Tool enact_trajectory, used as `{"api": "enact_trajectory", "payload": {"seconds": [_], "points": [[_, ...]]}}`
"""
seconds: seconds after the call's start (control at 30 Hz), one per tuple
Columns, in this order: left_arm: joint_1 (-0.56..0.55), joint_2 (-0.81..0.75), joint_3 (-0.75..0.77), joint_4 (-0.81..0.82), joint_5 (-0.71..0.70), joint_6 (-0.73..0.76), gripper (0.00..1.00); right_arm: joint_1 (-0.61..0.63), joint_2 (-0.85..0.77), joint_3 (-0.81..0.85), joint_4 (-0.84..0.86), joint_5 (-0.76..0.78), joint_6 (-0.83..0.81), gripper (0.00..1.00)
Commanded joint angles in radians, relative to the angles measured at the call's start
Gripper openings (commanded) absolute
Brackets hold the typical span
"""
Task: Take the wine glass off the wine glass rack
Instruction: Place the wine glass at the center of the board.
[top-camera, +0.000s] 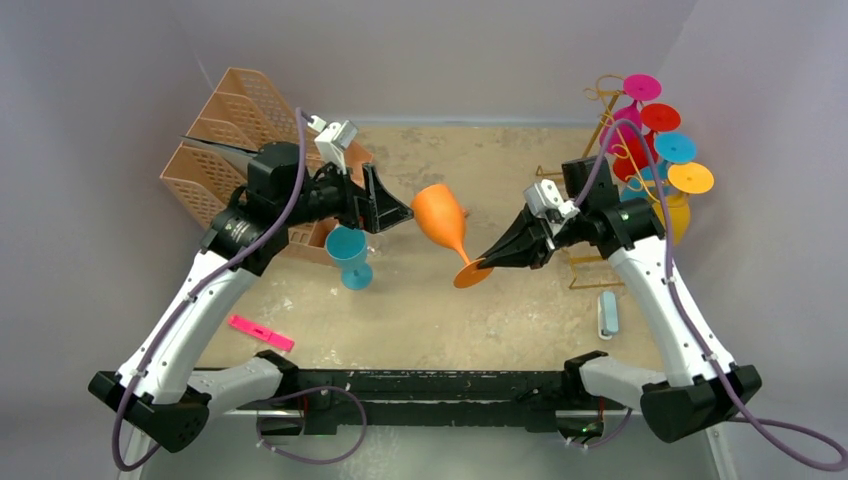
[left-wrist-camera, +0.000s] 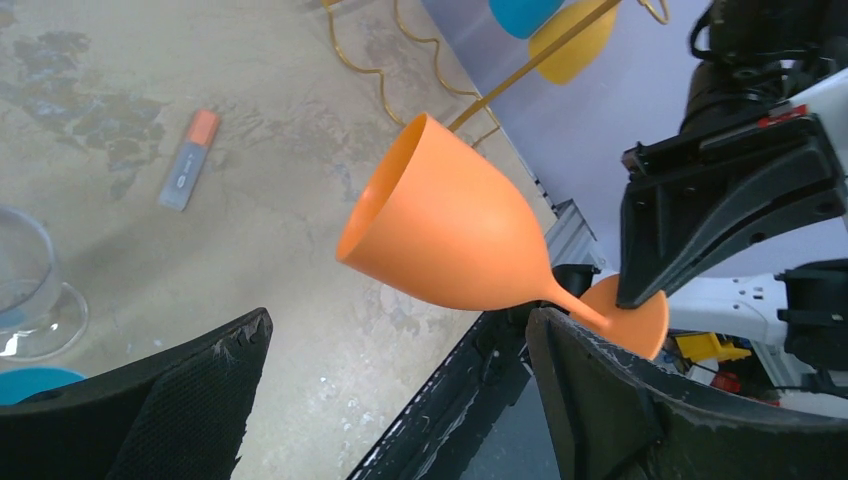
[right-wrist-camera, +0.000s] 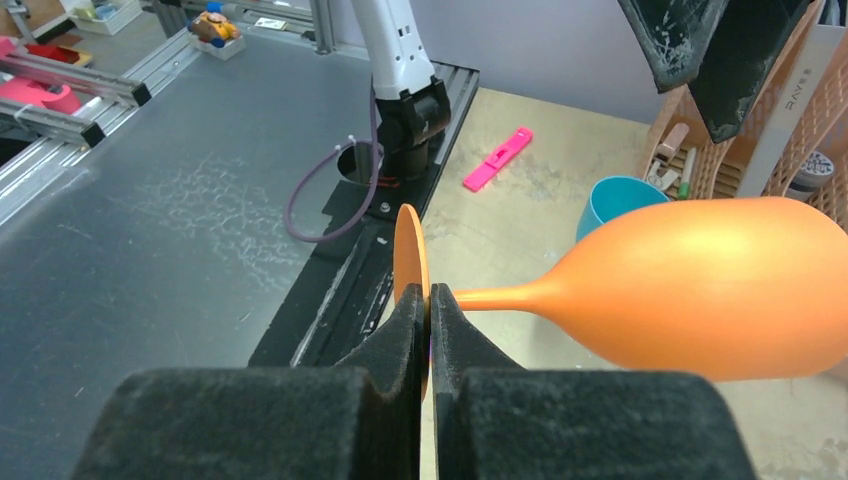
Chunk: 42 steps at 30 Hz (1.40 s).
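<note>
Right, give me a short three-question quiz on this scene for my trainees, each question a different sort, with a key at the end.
1. Multiple choice: which part of the orange wine glass do the right gripper's fingers pinch? A the bowl; B the stem; C the foot.
2. True or false: the orange wine glass is held clear of the wine glass rack.
3. Fill in: the left gripper's fingers stand ___ near the bowl.
Key: 1 C; 2 true; 3 open.
</note>
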Motion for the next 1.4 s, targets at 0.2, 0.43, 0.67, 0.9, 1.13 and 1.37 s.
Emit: {"api": "enact_trajectory", "payload": {"seconds": [0.2,0.43,0.67,0.9,1.13,1.37], "points": [[0.019,0.033,0.057,0.064,0.173,0.013,0.97,0.002,0.03,0.114,-0.458,-0.08,-0.485,0.0],[0.022,0.079,0.038,0.187,0.295,-0.038,0.97,0.003,-0.039,0.115,-0.404,-0.027,-0.404,0.0],[0.022,0.089,0.022,0.294,0.396,-0.082,0.96,0.003,-0.073,0.11,-0.37,-0.034,-0.354,0.0],[0.021,0.103,0.017,0.304,0.467,-0.093,0.93,0.004,-0.082,0.097,-0.353,0.0,-0.326,0.0],[0.021,0.109,0.012,0.327,0.463,-0.1,0.91,0.005,-0.089,0.087,-0.338,-0.001,-0.308,0.0],[0.021,0.109,0.031,0.276,0.443,-0.073,0.92,0.007,-0.088,0.073,-0.335,0.009,-0.302,0.0]]}}
